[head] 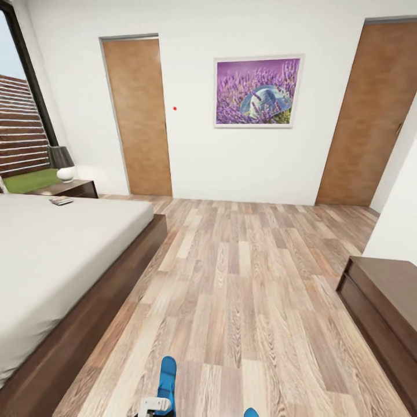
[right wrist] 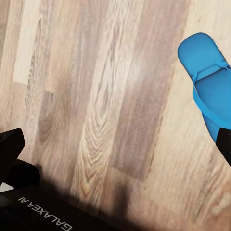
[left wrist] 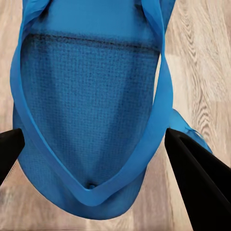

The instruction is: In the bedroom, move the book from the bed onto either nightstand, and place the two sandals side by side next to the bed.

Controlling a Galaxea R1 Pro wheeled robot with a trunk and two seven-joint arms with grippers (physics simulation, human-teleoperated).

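Note:
My left gripper (head: pixel 153 405) is low at the front, shut across the width of one bright blue sandal (head: pixel 167 379). In the left wrist view that sandal (left wrist: pixel 91 106) spans the gap between the two black fingers (left wrist: pixel 197 183), strap side up, over the wood floor. The other sandal (right wrist: pixel 209 82) lies flat on the floor beside my open right gripper (right wrist: pixel 118 144); its tip (head: pixel 251 412) also shows in the head view. The book (head: pixel 61 200) lies on the far corner of the bed (head: pixel 69 249), close to the nightstand (head: pixel 75 188).
A lamp (head: pixel 62 163) stands on the nightstand. A long low dark cabinet (head: pixel 382 301) lines the right wall. Two wooden doors (head: pixel 139 116) and a purple picture (head: pixel 258 91) are on the far wall. Wood floor (head: pixel 249 278) runs between bed and cabinet.

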